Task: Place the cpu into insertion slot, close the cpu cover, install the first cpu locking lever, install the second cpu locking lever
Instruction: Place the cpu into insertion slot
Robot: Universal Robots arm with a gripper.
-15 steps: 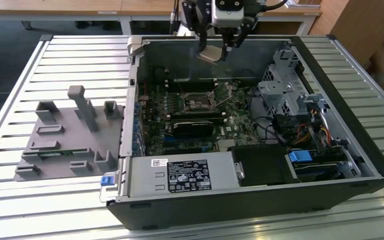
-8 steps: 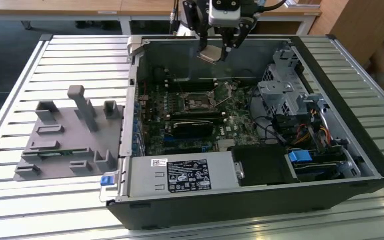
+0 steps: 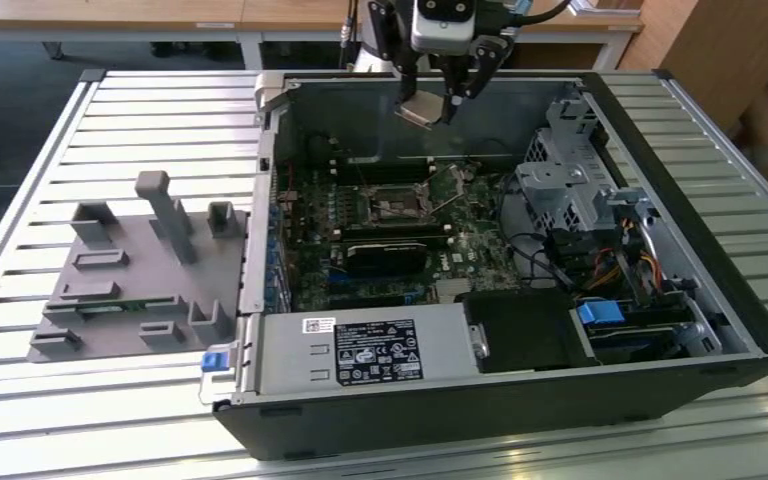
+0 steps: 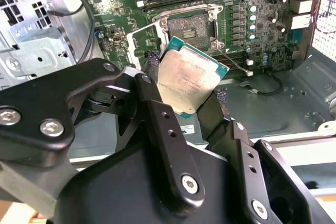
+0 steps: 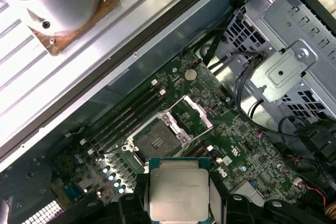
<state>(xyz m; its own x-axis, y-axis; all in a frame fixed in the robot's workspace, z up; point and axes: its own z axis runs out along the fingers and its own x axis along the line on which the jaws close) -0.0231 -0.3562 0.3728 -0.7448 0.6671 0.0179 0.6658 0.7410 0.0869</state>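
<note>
Gripper: matt black all over, built of jointed flat bars.
Finger links: long black bars with rounded ends. Each has a short row of small holes along its face.
Screws: bright silver with round heads and hex sockets, seated at the link pivots.
Knuckle plate: broad, smooth black plate with softly curved edges.
Wrist housing: pale grey-white block with a dark patch in its middle, flanked by black parts.
Cable: dark and thin, curving off the housing toward the exterior view's right.

The fingers hide the cpu where they grip it, apparently along two edges
</note>
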